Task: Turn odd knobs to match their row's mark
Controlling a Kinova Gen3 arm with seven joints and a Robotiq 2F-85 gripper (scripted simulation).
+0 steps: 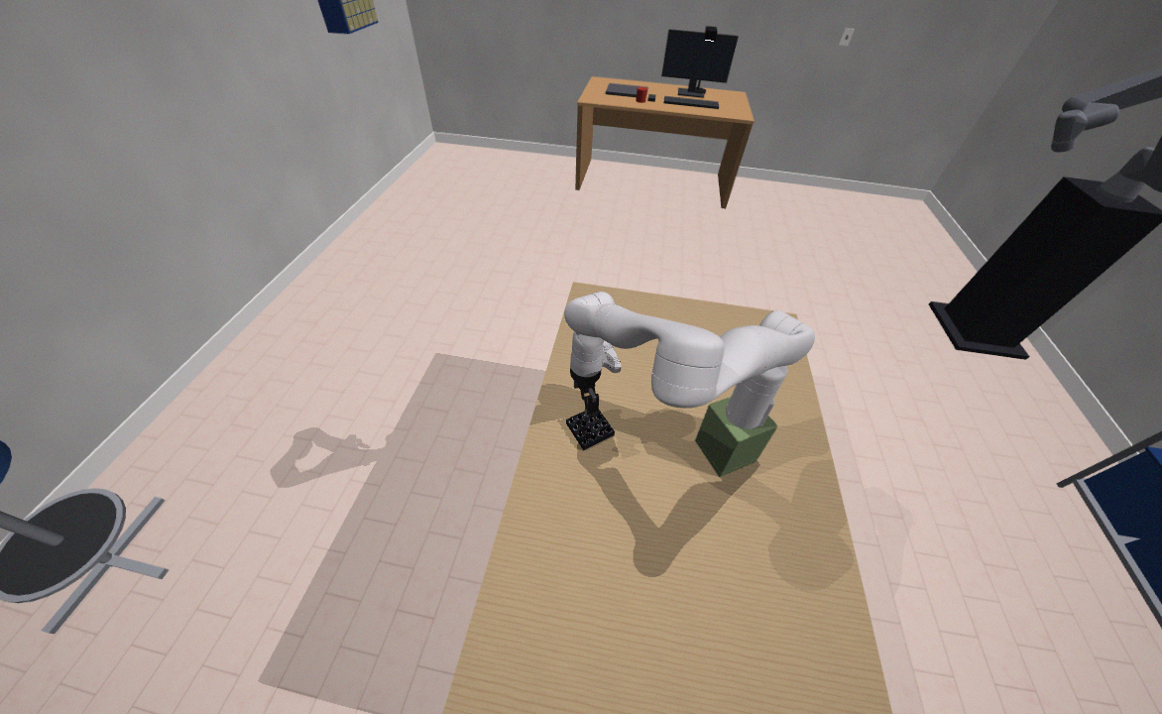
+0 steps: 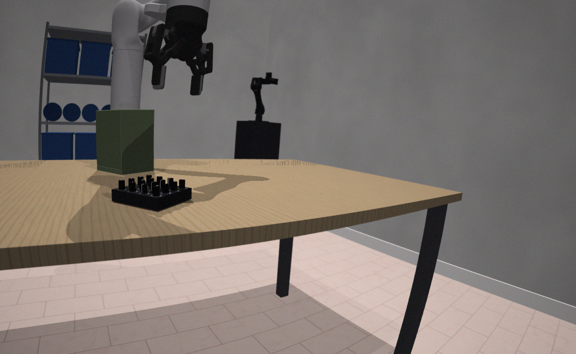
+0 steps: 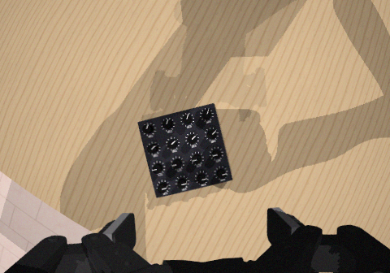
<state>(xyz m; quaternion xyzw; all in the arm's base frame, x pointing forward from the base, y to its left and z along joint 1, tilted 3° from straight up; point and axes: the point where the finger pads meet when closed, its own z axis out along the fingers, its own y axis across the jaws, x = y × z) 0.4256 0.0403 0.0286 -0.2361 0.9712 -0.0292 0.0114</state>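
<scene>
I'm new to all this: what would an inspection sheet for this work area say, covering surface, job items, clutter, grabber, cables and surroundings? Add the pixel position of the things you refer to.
Surface: wood-grain table (image 1: pixel 656 621) (image 2: pixel 347 189) (image 3: pixel 61 41), arm shadows across it.
Job's things: black knob box (image 1: pixel 589 428) (image 2: pixel 157 203) (image 3: pixel 184 150), four rows of four knobs, lying flat; finer knob marks too small to read reliably.
Clutter: nothing seen on the visible tabletop.
End effector: the end effector (image 1: pixel 591 404) (image 2: pixel 176 89) (image 3: pixel 201 226) is open, above the box, holding nothing.
Cables: nothing seen.
Surroundings: desk (image 1: pixel 665 113) with monitor (image 1: pixel 699 56) and red cup (image 1: pixel 641 93); shelf rack (image 2: pixel 43 97) with blue bins (image 2: pixel 62 57).
</scene>
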